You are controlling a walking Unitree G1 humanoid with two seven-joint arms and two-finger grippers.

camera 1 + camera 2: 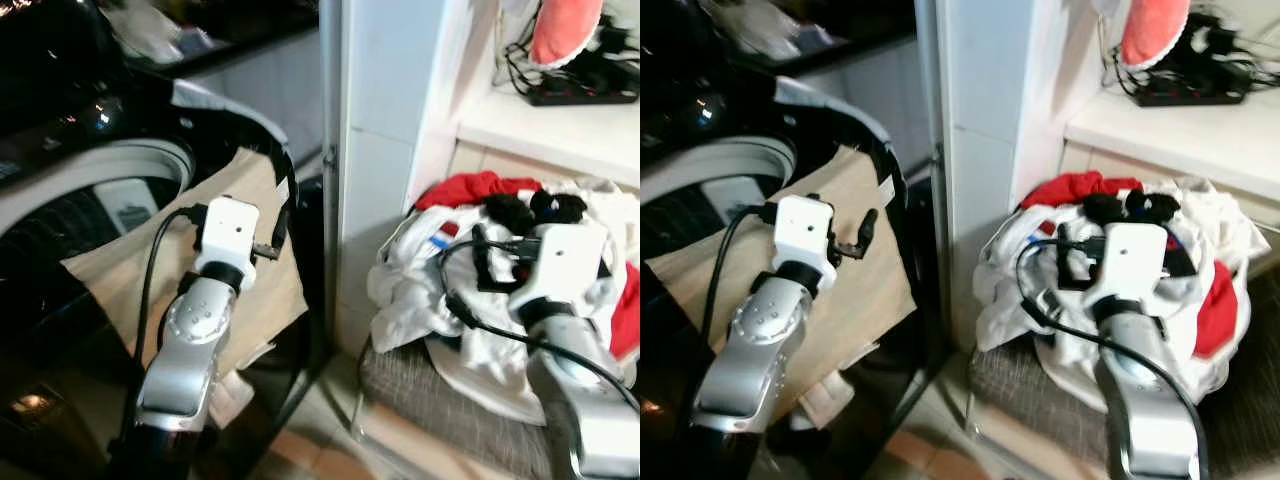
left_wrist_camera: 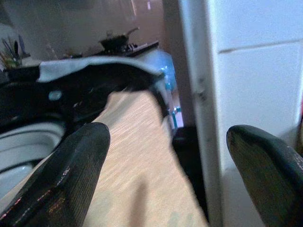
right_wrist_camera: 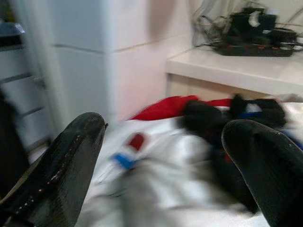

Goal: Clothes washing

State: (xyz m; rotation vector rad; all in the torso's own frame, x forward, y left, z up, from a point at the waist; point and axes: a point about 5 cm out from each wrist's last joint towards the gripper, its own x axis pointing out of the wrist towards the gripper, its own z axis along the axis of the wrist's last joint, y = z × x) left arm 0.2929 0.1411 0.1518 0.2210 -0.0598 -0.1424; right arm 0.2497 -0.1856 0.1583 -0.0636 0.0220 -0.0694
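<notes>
My right hand (image 3: pixel 161 156) is spread wide, nothing between the fingers (image 3: pixel 61 165), hovering just above the laundry pile (image 1: pixel 470 300). Pile sits heaped on a grey woven seat (image 1: pixel 430 400), tucked against the white tiled pillar (image 1: pixel 375 150) and below the white shelf (image 1: pixel 560 125) carrying a power strip (image 1: pixel 585 92).

Top of the heap: white garment (image 3: pixel 156 156) with a red-and-blue mark, red cloth (image 1: pixel 470 187) at the back edge, dark socks or similar (image 1: pixel 545 208) near the shelf side.

My read: all soft, light, no stiffness, so it drapes and drags neighbours along. Pieces look tangled; a pull likely lifts several at once. I'd pinch a raised fold of the white garment on the crown, bite deep into bunched fabric, not a flat layer. Slip risk is low, snag risk on my own wrist cable (image 1: pixel 470 310) is real.

Left hand (image 2: pixel 165 175) is also spread and empty, held over the tan cloth (image 1: pixel 240 230) draped on the black washer's (image 1: pixel 60 150) open rim, near the pillar.
</notes>
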